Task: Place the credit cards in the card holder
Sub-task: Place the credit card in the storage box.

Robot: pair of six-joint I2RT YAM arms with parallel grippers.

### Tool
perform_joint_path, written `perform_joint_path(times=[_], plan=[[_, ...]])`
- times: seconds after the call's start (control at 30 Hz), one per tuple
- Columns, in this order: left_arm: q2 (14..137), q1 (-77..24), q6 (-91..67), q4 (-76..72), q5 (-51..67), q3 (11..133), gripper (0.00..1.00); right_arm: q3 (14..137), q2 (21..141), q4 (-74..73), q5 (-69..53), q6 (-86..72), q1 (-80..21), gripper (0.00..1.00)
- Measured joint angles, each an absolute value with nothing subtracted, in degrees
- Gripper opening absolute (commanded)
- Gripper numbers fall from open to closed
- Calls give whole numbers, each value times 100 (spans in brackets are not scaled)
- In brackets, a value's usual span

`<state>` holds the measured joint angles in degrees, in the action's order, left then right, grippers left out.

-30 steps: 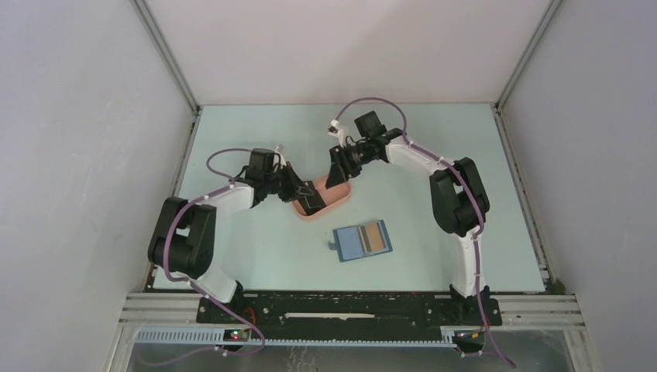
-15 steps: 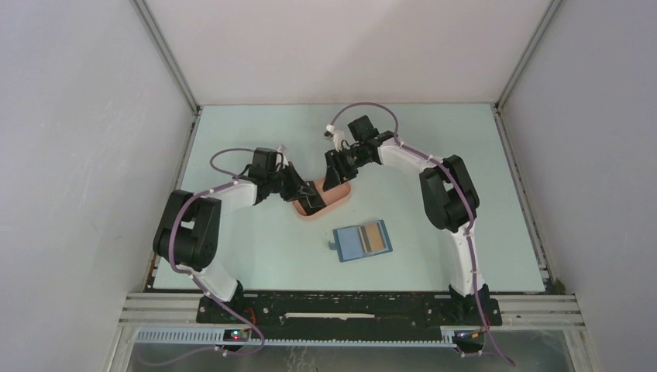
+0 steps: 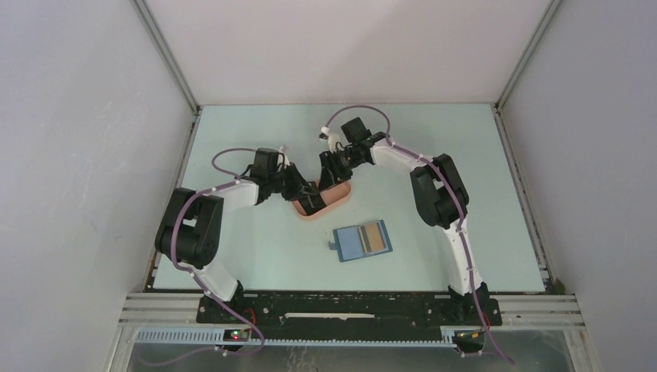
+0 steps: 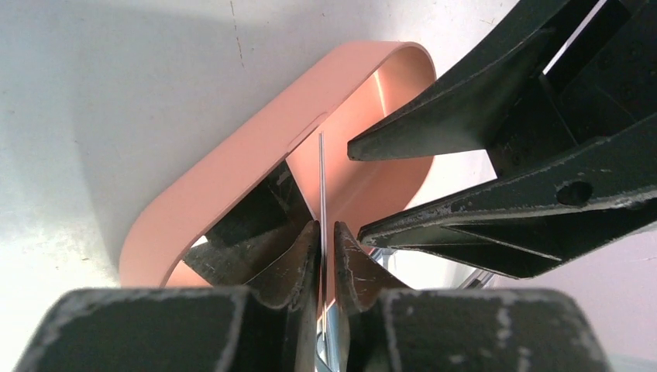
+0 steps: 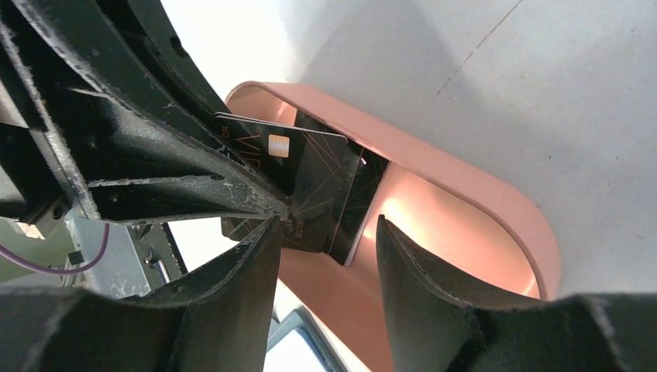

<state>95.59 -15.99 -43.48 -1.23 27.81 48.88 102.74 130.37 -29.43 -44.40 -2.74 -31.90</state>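
Credit card (image 5: pixel 314 178) stands between slightly parted left fingers (image 4: pixel 298 262).

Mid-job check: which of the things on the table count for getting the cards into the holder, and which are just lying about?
Belong to the job:
- card holder, blue, lying open
- tan card, on the holder's right half
- black card, on edge over the tray, between the left fingers

Just lying about:
- pink tray, only where the cards sit

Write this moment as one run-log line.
left gripper: black card between nearly closed jaws, grip unclear | right gripper: open, facing card, over pink tray | card holder: lying open
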Motion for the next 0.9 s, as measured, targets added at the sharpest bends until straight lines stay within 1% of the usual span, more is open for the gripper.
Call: perform_joint_path(times=[0.2,0.37,0.4,0.47,0.5,0.77,0.9], plan=[[9649,-1601,-4348,-161,2783,4888,17,10283,13183,-3028,-4440,-305,-3190,57],[9677,-1601,-4348,-169,2786,4886,16,10283,13231,-3094,-4438,-316,-3192,56],[9677,-1601,-4348,-183,2786,4886,13,10283,13231,-3096,-4440,-316,-3192,56],[9677,-1601,-4348,-204,2786,4886,3,10283,13231,-3096,-4440,-316,-3192,57],[9677,-1601,-4344,-211,2788,4886,0,10283,13231,-3096,-4440,-316,-3190,56],[9677,-1601,-4348,-246,2777,4877,0,10283,13231,-3098,-4442,-311,-3190,57],[9623,-1601,-4327,-244,2716,4836,0,10283,13222,-3109,-4447,-263,-3170,60]])
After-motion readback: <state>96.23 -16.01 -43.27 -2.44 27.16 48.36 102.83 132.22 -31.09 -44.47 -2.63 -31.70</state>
